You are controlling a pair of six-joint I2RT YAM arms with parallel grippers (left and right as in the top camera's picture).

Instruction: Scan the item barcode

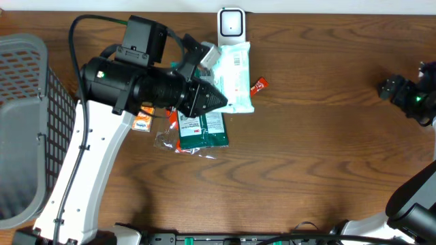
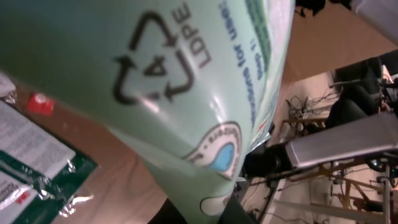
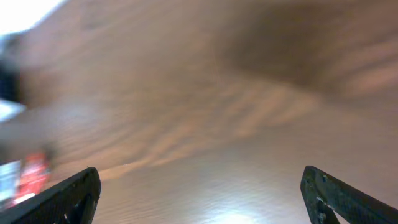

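Brown wood desk (image 1: 327, 150) under both arms: my left fingers (image 1: 216, 100) are clamped tight on the pale green packet (image 1: 237, 75), held at 12 o'clock just below the white scanner (image 1: 231, 24); my right fingers (image 3: 68, 193) gape wide and empty out at 3 o'clock, over bare desk

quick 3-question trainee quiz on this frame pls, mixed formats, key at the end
1. True or false: the left gripper is shut on the pale green pouch.
2. Which recycling mark is printed on the pouch in the left wrist view? A) PET 1 B) LDPE 4 C) PP 5
3. Fill in: the right gripper is ____ and holds nothing.
Key: 1 true; 2 B; 3 open.
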